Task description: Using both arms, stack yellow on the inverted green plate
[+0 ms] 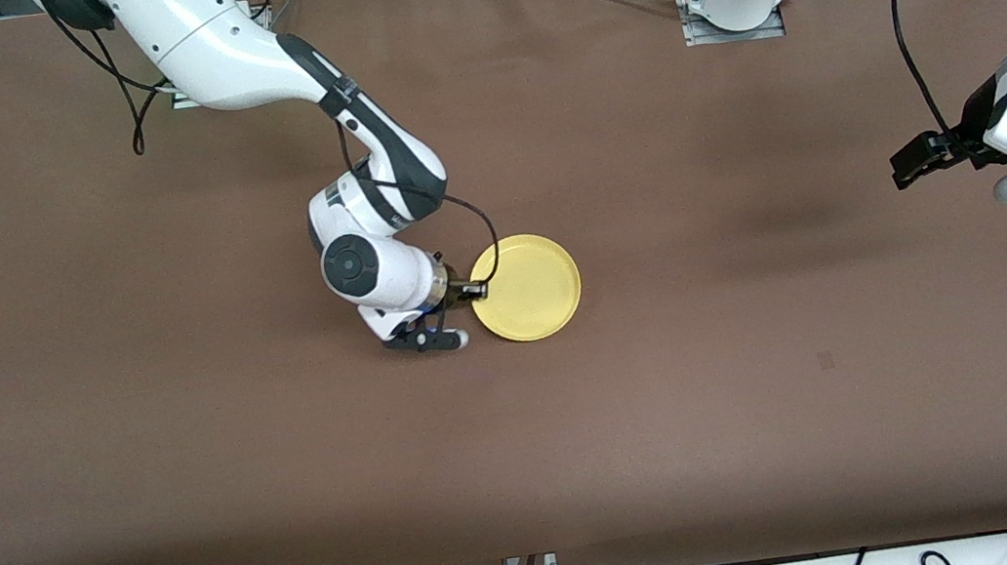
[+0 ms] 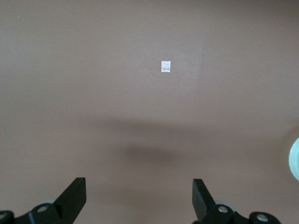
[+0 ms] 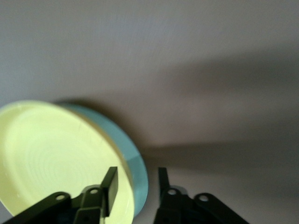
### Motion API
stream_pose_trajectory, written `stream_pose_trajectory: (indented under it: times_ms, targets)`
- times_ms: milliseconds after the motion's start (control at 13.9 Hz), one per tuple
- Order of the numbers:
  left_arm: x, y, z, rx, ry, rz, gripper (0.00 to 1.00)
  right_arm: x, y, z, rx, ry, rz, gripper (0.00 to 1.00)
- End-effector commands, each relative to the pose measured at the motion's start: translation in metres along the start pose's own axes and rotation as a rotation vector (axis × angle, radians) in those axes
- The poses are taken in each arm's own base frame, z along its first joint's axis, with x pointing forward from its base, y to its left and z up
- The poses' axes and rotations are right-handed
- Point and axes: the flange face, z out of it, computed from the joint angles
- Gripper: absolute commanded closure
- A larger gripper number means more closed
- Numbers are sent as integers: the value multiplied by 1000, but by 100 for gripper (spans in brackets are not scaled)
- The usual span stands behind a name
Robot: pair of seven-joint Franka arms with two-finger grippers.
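Right now the yellow plate [image 1: 530, 287] sits on top of the green plate [image 3: 135, 168] in the middle of the brown worktop [image 1: 191, 445]. Only a thin green edge peeks out underneath. The right gripper [image 3: 136, 184] is down at the stack's rim, its fingers partly apart with the rim between them. The left gripper [image 2: 139, 196] waits wide open and holding nothing, over the worktop's left-arm end.

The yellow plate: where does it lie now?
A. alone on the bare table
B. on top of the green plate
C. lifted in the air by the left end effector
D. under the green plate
B: the right wrist view shows the yellow plate resting on the green plate, whose edge shows beneath it.
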Motion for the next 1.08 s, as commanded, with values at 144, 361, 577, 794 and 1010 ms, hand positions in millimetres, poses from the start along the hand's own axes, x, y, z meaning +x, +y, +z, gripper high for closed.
stream_pose_trajectory:
  times_ms: [144,361,577,794,1010]
  targets:
    - [-9,1,-4,2,37,38,0,65,104,-129,-82,-6,-121,0]
    - [-8,3,-2,2,34,43,0,95,175,-199,-97,-75,-198,0]
    - [-7,3,-6,1,41,43,0,101,213,-269,-225,-143,-243,0]
    - [-7,3,-6,1,40,43,0,76,217,-346,-252,-109,-227,0]
    - [-6,9,-13,-11,52,47,0,40,239,-394,-223,-82,-228,0]
